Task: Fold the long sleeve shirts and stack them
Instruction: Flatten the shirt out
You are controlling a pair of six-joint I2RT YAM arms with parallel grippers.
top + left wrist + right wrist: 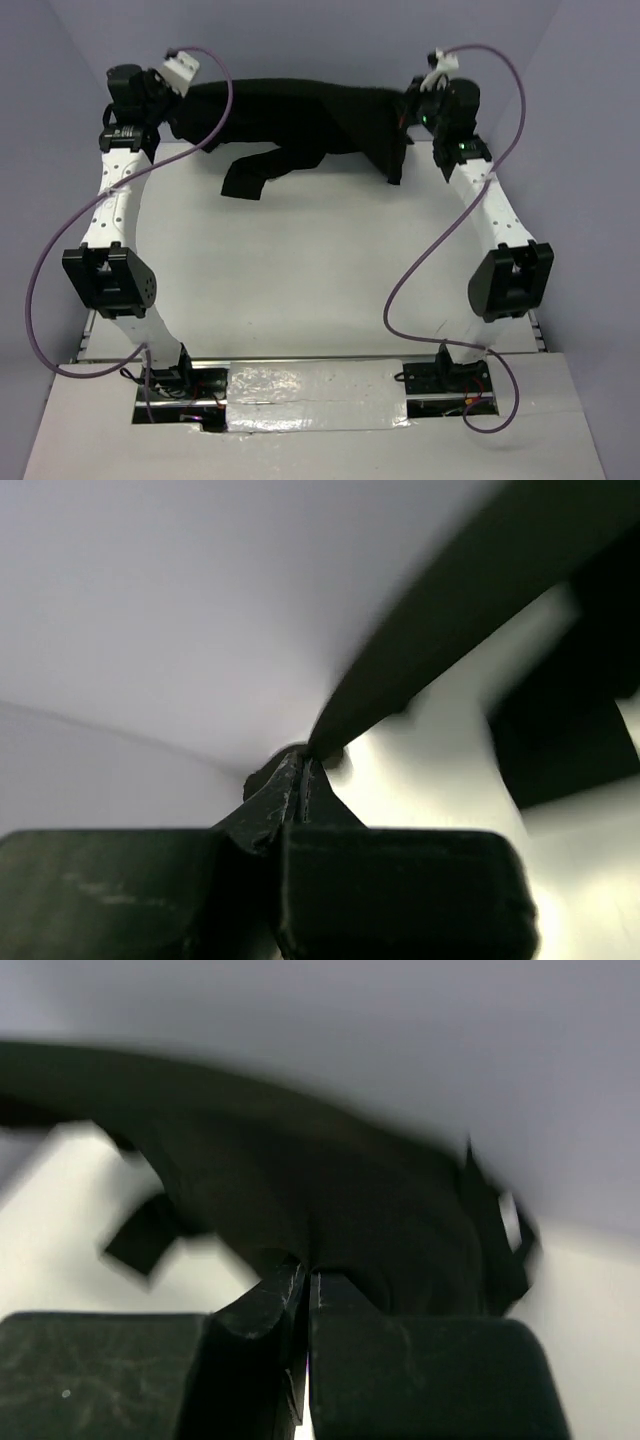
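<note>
My left fingers (300, 770) are closed tight on an edge of the black shirt (450, 620); my right fingers (305, 1278) are clamped the same way on another part of it; in both wrist views the tips meet with only cloth between them. From the left tips the fabric runs off as one taut dark band; from the right it spreads into a wide, sagging sheet, with what looks like a small white tag (510, 1222) near its right side, though that picture is blurred. From above, the garment hangs stretched between my two wrists over the far end of the table (300, 280); one sleeve (250, 175) trails down toward the white surface left of the middle, and a shorter flap (392, 155) droops just beside my right arm; I cannot tell whether the sleeve touches the table. Beyond it is only the plain back wall (320, 40).

I judge this to be the spreading step, with no fold made yet. To do it well I would hold both pinches firm; lower both wrists at the same height and pace so the body lands flat and square; draw gently toward the near side as it settles, so the loose sleeve lies out beside the body rather than bunching under it. Uneven tension could twist the cloth or pull a hem out of one pinch.
</note>
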